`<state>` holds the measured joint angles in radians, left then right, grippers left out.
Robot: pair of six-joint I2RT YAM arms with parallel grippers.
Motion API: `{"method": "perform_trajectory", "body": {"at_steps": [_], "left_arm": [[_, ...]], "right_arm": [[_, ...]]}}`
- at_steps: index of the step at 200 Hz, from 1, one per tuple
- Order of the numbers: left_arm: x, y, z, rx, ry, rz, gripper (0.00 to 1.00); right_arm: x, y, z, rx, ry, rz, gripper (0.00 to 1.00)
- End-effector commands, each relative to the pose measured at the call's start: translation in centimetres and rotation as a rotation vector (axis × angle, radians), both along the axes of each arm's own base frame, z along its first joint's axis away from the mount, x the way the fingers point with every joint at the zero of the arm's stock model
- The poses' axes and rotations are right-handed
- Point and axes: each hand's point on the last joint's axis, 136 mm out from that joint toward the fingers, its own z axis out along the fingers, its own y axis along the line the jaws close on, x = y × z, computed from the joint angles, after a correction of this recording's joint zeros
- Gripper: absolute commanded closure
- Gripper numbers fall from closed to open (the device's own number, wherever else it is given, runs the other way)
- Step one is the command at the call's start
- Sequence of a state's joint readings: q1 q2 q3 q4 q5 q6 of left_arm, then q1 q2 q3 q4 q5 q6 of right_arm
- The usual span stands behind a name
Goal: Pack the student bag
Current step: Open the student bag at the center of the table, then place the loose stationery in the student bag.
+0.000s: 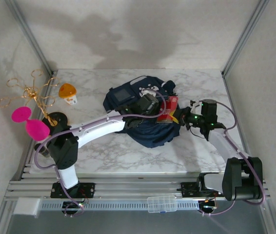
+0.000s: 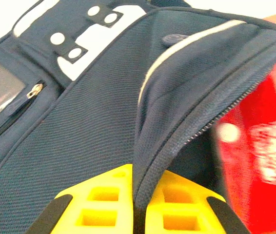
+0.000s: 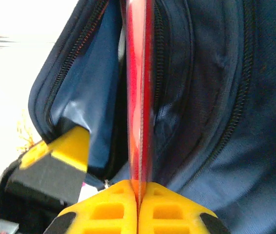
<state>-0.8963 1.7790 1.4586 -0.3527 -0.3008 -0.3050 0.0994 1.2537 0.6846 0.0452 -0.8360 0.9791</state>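
Observation:
The navy student bag (image 1: 152, 134) lies in the middle of the marble table, its main zip open. My left gripper (image 1: 156, 103) is shut on the bag's zippered flap edge (image 2: 187, 117), which runs up between the yellow fingers (image 2: 104, 195) and stands lifted. My right gripper (image 1: 178, 117) comes in from the right, shut on a flat red packet (image 1: 169, 111). In the right wrist view the red packet (image 3: 138, 97) stands edge-on between the pads (image 3: 177, 209) and reaches into the bag's opening (image 3: 99, 97). The packet shows as a red blur (image 2: 265, 146) beside the flap.
An orange-lidded cup (image 1: 69, 92) stands at the back left, next to a gold wire stand (image 1: 30, 92) and pink discs (image 1: 28, 122). A clear plastic box (image 1: 161, 203) rests on the front rail. Frame posts and walls close in both sides.

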Motion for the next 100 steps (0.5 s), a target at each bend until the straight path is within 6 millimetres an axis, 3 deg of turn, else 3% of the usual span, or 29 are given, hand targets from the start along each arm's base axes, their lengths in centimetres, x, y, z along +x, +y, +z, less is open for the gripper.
{"method": "perform_trajectory", "body": {"at_steps": [1,40,58,79,100], "left_arm": [[-1.8,-0.7,4.6,-0.172,-0.041,0.047,1.0],[-2.3,-0.9,3.6,-0.235,0.004,0.109,1.0],[-1.8,0.3,3.4,-0.214,-0.016,0.164,1.0],[-1.3,0.9,3.7,-0.238,-0.025,0.18,1.0],[-0.6,1.6,3.5,-0.261,-0.008,0.2,1.0]], "right_arm": [[3.1,1.2,2.4,0.031,-0.064,-0.092,1.0],[3.3,4.1,0.8,0.037,-0.029,-0.184,1.0],[3.3,5.7,1.0,0.016,-0.061,-0.161,1.0],[2.7,7.1,0.8,-0.056,-0.087,-0.084,0.91],[1.8,6.2,-0.1,-0.132,-0.089,-0.063,0.77]]}}
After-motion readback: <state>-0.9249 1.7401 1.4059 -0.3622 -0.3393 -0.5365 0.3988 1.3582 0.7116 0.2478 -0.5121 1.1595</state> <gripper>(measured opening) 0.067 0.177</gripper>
